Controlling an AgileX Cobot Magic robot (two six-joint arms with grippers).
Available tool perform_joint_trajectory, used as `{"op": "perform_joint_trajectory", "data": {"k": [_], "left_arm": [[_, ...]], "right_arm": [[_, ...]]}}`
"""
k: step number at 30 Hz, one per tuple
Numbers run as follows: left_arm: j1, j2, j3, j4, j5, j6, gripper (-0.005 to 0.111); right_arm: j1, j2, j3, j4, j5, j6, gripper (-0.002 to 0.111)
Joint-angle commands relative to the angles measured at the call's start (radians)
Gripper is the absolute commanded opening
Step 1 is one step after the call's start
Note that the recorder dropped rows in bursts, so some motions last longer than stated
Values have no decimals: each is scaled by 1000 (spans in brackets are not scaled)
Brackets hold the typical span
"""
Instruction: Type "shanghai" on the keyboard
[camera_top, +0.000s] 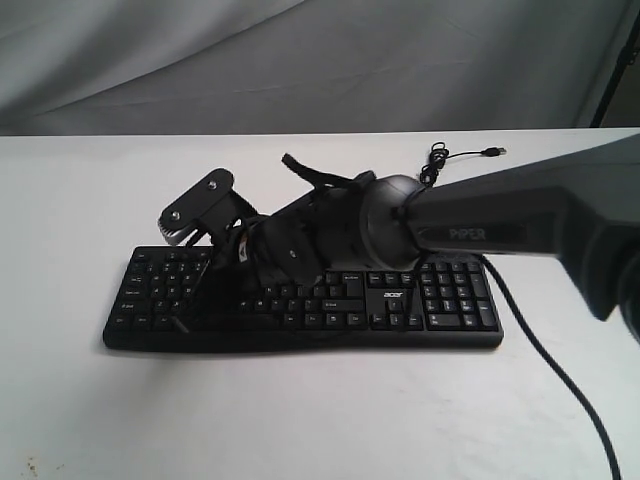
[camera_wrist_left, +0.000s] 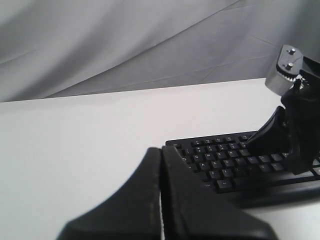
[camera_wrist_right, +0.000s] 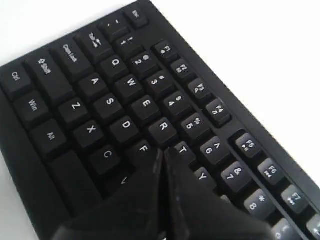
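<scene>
The black keyboard (camera_top: 400, 318) lies across the middle of the white table (camera_top: 300, 410), number pad to the right. My right gripper (camera_top: 222, 288) reaches across from the right and hangs over the left half of the letter keys. In the right wrist view the keyboard (camera_wrist_right: 107, 107) fills the frame, and the right gripper (camera_wrist_right: 163, 151) is shut, its tips down at the keys between F and T, just past R. Whether they press a key I cannot tell. My left gripper (camera_wrist_left: 161, 150) is shut on nothing, over bare table beside the keyboard (camera_wrist_left: 220, 165); the exterior view does not show it.
The keyboard's thin USB cable (camera_top: 436, 160) lies coiled behind it, plug (camera_top: 493, 152) pointing right. A thicker black cable (camera_top: 560, 385) runs over the table at the front right. Grey cloth (camera_top: 300, 60) hangs behind the table.
</scene>
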Motion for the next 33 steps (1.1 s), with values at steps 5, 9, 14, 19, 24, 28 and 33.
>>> {"op": "perform_joint_trajectory", "data": {"k": [5,9,14,19,24,28,33], "left_arm": [[-4,-3,4,1,-5,-3,0],[-4,-3,4,1,-5,-3,0],[-4,-3,4,1,-5,-3,0],[-4,-3,4,1,-5,-3,0],[-4,-3,4,1,-5,-3,0],[-4,-3,4,1,-5,-3,0],[-4,-3,4,1,-5,-3,0]], "right_arm": [[7,34,-30,1,-6,-16,0],[3,34,-30,1,-6,-21,0],[4,43,-30,1,-2,-22,0],[3,62,-32,1,5,-34,0],[1,26,-32,-9,25,-45,0],[-11,-6,-32,-18,60,-45,0],[-30,-24,-1,-21,79,-45,0]]}}
